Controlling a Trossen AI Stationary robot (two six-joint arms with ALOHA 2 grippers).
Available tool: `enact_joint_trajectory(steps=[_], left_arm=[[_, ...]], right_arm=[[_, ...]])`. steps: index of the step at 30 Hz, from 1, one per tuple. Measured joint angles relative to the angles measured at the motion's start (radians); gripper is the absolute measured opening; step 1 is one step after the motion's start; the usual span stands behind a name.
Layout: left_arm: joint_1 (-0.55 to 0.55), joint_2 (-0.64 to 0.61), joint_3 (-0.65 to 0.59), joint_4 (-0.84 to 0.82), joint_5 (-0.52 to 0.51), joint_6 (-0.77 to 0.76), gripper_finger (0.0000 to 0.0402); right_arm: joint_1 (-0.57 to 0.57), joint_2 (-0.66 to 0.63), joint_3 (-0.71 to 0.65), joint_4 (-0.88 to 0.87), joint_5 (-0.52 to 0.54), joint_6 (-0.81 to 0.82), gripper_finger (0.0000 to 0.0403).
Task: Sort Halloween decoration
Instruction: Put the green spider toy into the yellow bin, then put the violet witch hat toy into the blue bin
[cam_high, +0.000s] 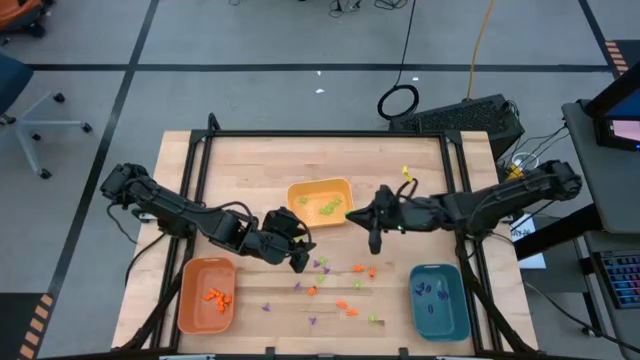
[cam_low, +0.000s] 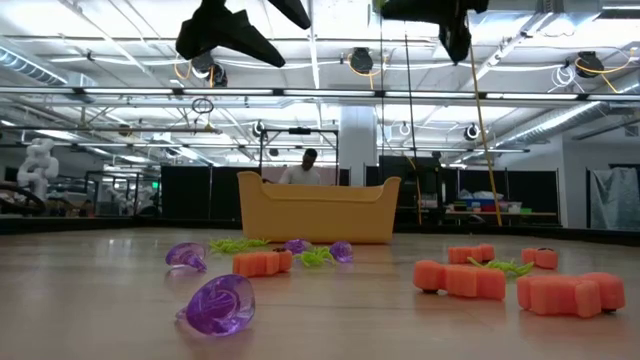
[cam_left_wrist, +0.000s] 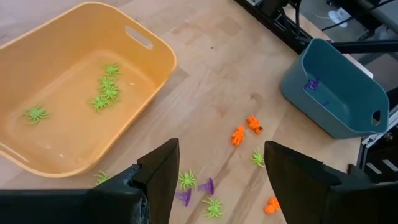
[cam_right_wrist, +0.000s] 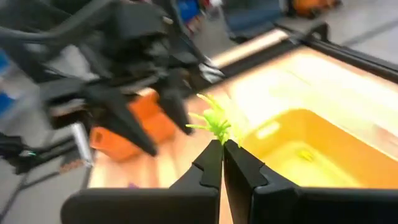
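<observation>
Tiny orange, light green and purple Halloween decoration pieces (cam_high: 340, 285) lie scattered on the wooden table (cam_high: 250, 160) between the trays. My right gripper (cam_right_wrist: 222, 146) is above the table, beside the near right corner of the yellow tray (cam_high: 320, 200), shut on a light green spider (cam_right_wrist: 214, 123). My left gripper (cam_left_wrist: 221, 168) hovers open over green spiders (cam_left_wrist: 186, 180) and purple pieces (cam_left_wrist: 206, 185) and touches nothing. Several green spiders (cam_left_wrist: 106, 90) lie in the yellow tray. My right gripper pinches the green spider at its lower body (cam_right_wrist: 219, 137) between its two fingertips. The spider's legs stick out past the tips. The fingers come nearly level from the table's right side. The spider is lifted clear of the table.
The orange tray (cam_high: 207, 295) at the near left holds orange pieces. The teal tray (cam_high: 438, 300) at the near right holds purple ones (cam_left_wrist: 313, 84). A black frame (cam_high: 330, 135) rims the table. A person (cam_low: 308, 168) shows far behind the yellow tray.
</observation>
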Motion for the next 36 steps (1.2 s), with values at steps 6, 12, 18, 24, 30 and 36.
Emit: enact_joint_trajectory(steps=[6, 12, 18, 24, 30, 36], left_arm=[[0.000, 0.000, 0.000, -0.003, 0.002, 0.000, 0.0232], [0.000, 0.000, 0.000, -0.022, 0.007, -0.003, 0.0232], [0.000, 0.000, 0.000, -0.026, 0.040, -0.009, 0.0232], [-0.006, 0.000, 0.000, -0.027, 0.103, -0.011, 0.0232], [-0.036, 0.000, 0.000, -0.030, 0.119, -0.027, 0.0232], [-0.075, 0.000, 0.000, -0.062, 0.118, -0.064, 0.0232]], right_arm=[[-0.078, 0.059, 0.146, -0.260, -0.012, 0.014, 0.0000], [-0.169, 0.178, 0.246, -0.396, -0.142, 0.012, 0.0000], [-0.226, 0.302, 0.278, -0.404, -0.227, 0.013, 0.0000], [-0.267, 0.386, 0.278, -0.432, -0.246, 0.094, 0.0000], [-0.294, 0.436, 0.278, -0.432, -0.240, 0.194, 0.0004], [-0.303, 0.461, 0.278, -0.433, -0.258, 0.219, 0.0055]])
